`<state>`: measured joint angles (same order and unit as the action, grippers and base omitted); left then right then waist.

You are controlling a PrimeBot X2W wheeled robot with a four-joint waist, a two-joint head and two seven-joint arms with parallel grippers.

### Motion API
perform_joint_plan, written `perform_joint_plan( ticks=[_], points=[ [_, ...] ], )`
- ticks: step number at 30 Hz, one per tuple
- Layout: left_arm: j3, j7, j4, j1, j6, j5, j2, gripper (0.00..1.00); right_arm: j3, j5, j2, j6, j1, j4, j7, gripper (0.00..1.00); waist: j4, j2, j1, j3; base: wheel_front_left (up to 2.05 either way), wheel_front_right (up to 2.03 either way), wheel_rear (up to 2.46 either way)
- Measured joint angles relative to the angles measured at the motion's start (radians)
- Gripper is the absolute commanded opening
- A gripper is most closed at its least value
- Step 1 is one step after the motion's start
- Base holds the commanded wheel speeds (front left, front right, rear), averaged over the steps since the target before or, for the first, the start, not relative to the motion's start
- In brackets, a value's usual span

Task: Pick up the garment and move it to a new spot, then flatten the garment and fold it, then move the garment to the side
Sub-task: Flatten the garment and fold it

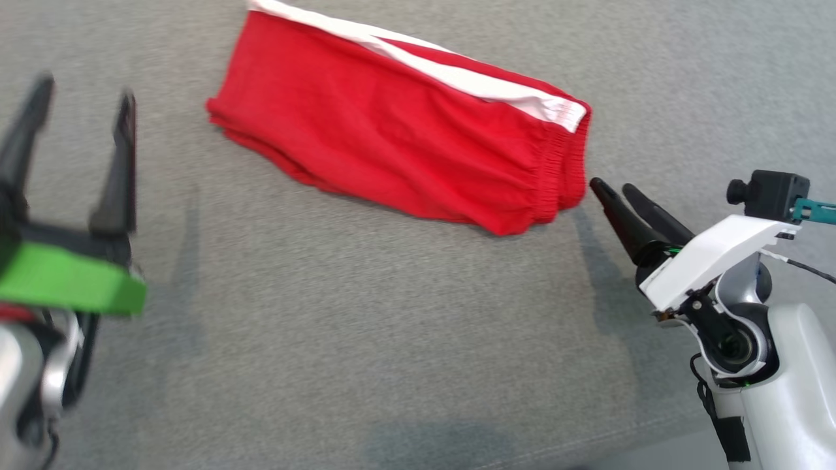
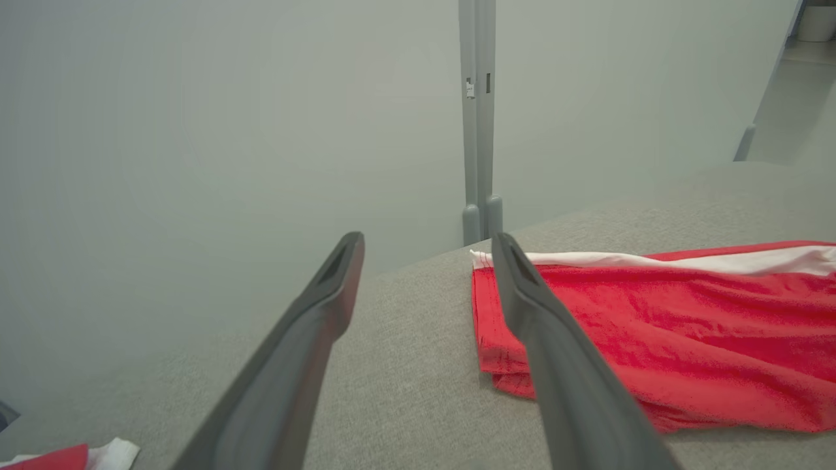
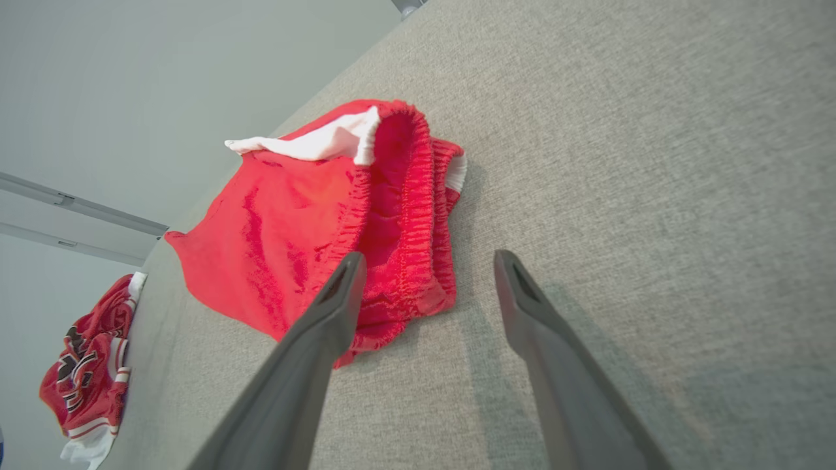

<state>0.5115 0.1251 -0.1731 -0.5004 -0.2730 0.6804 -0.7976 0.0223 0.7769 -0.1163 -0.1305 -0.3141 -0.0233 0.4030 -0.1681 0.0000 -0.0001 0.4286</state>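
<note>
Lying on the grey desk (image 1: pixel 366 313): red shorts (image 1: pixel 405 137) with a white stripe (image 1: pixel 457 72) along the far side, folded flat with the legs stacked. They sit in the upper middle of the head view. The waistband (image 1: pixel 563 171) points to the robot's right, the hem end to its left.

Left hand (image 1: pixel 86 90) is at the lower left of the head view and blurred. Its fingers are spread wide with nothing between them, and it is well apart from the shorts. In the left wrist view the left hand (image 2: pixel 426 240) is spread too, and one finger crosses in front of the hem corner.

Right hand (image 1: pixel 612 186) is just beside the waistband, tips near the elastic with a small gap showing. In the right wrist view the right hand (image 3: pixel 429 256) has its fingers apart and grips nothing. One finger lies over the waistband in the picture, the other over bare desk.

A second garment (image 3: pixel 88 372), red and white with a dark print, lies crumpled near the desk edge, well apart from the shorts.
</note>
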Motion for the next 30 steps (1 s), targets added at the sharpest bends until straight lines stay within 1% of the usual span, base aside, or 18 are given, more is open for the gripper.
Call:
perform_joint_plan(
  ticks=[3, 6, 8, 13, 18, 23, 30],
  points=[
    [-0.026, 0.051, -0.035, 0.133, -0.054, 0.031, -0.002, 1.00, -0.060, -0.022, 0.031, 0.000, -0.015, -0.036, 0.014, 1.00, 0.044, 0.0000, 0.0000, -0.016, 0.00, 0.00, 0.00],
    [-0.038, 0.082, -0.053, 0.218, -0.079, 0.054, 0.002, 1.00, -0.100, -0.043, 0.050, 0.000, -0.036, -0.054, 0.031, 1.00, 0.088, 0.0000, 0.0000, -0.027, 0.00, 0.00, 0.00],
    [-0.043, 0.095, -0.063, 0.250, -0.084, 0.059, 0.006, 1.00, -0.116, -0.058, 0.058, 0.000, -0.047, -0.070, 0.045, 1.00, 0.115, 0.0000, 0.0000, -0.034, 0.00, 0.00, 0.00],
    [-0.051, 0.114, -0.079, 0.268, -0.085, 0.055, 0.023, 1.00, -0.164, -0.128, 0.065, 0.000, -0.064, -0.115, 0.072, 1.00, 0.173, 0.0000, 0.0000, -0.047, 0.00, 0.00, 0.00],
    [-0.052, 0.122, -0.082, 0.269, -0.082, 0.044, 0.030, 1.00, -0.190, -0.178, 0.066, 0.000, -0.071, -0.152, 0.075, 1.00, 0.207, 0.0000, 0.0000, -0.053, 0.00, 0.00, 0.00],
    [-0.057, 0.124, -0.085, 0.279, -0.079, 0.043, 0.036, 1.00, -0.198, -0.201, 0.066, 0.000, -0.063, -0.158, 0.093, 1.00, 0.204, 0.0000, 0.0000, -0.055, 0.00, 0.00, 0.00],
    [-0.064, 0.130, -0.083, 0.285, -0.069, 0.043, 0.057, 1.00, -0.214, -0.216, 0.067, 0.000, -0.023, -0.116, 0.138, 1.00, 0.188, 0.0000, 0.0000, -0.050, 0.00, 0.00, 0.00]
  ],
)
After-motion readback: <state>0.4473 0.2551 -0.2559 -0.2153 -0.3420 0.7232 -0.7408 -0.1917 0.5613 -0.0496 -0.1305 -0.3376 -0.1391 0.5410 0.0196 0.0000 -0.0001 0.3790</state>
